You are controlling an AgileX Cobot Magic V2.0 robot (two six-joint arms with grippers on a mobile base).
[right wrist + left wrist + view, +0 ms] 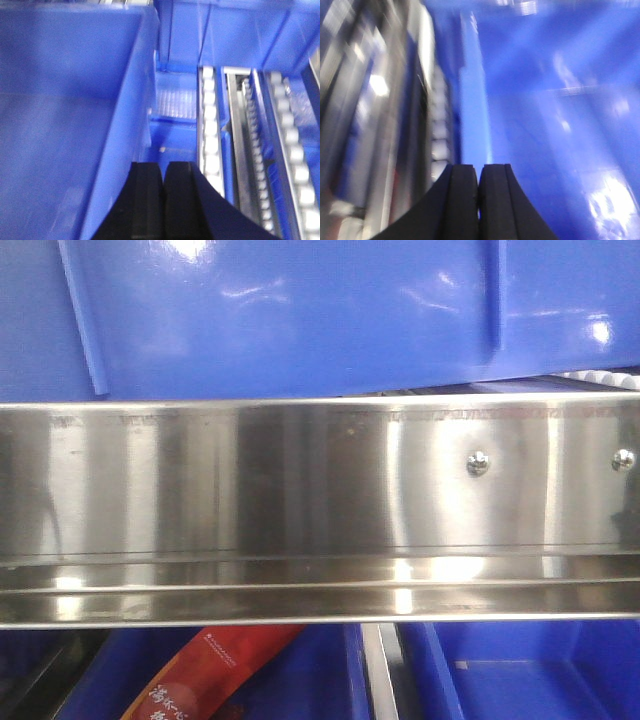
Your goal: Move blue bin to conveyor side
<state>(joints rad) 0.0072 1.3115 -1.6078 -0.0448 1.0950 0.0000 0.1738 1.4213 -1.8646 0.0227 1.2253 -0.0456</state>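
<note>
Front view: the blue bin (300,310) fills the top edge, cropped, above the conveyor (250,480) rail. Left wrist, blurred: left end effector (479,167), pads pressed together, empty; bin wall at right. Right wrist: right end effector (164,166) likewise closed, empty; bin upper left.

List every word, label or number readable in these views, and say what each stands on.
Red packet: pale characters along it, blurred and cut off by the frame edge, not readable; a smaller line above them is too small.
Conveyor rail: no text.
Blue bin: no label visible.
Both wrist views: nothing readable.
</note>
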